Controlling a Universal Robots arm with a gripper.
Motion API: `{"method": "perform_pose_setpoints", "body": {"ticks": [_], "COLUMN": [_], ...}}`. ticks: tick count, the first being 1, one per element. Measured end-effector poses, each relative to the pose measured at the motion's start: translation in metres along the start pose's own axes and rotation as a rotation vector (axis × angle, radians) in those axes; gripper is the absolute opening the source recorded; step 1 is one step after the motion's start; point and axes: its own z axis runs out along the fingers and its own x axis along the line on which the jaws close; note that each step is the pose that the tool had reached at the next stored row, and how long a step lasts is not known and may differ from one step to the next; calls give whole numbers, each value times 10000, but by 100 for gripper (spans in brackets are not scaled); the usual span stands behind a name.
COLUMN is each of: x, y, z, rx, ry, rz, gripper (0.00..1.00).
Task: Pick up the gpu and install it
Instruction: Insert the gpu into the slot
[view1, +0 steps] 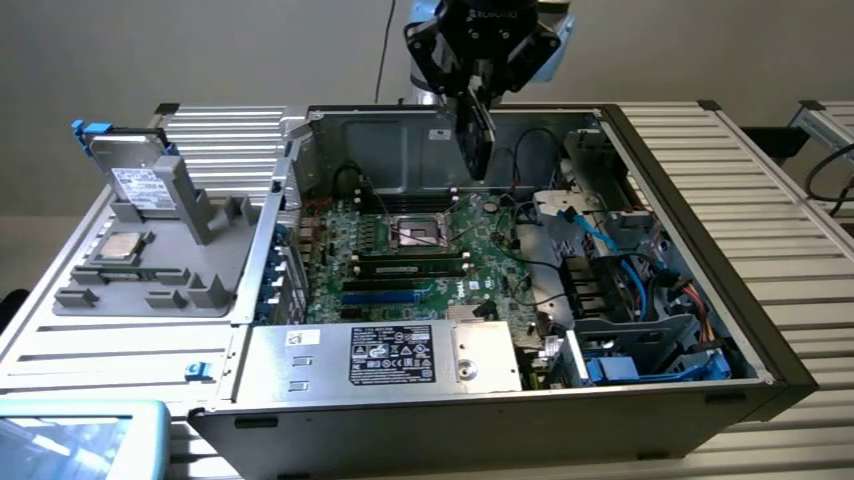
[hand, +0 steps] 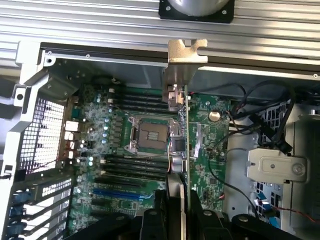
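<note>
gpu (view1: 477, 140) (hand: 179, 145) upright, edge-on over mobo (hand: 210, 150); silver bracket, board prob. green

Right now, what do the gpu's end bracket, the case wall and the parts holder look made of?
The gpu carries an end bracket of bare silvery metal, likely steel, with a bent tab. The case wall looks like matte grey sheet metal with folded edges. The parts holder is probably moulded plastic: flat grey, no shine.

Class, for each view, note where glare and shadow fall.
Exterior view: soft, even light; the gpu hangs dark against the shaded case wall. Wrist view: glare on the ribbed table and the gpu's bracket; the motherboard dimmer.
</note>
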Motion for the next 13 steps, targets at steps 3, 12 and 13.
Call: {"method": "perform_pose_setpoints", "body": {"ticks": [3, 12, 13], "x": [0, 0, 0], "y": [0, -1, -1], "z": [2, 6, 7], "rx": [17, 70, 76], "ry": [58, 231, 247], "rz": [-541, -2178, -2357], "gripper": [29, 29, 29]}}
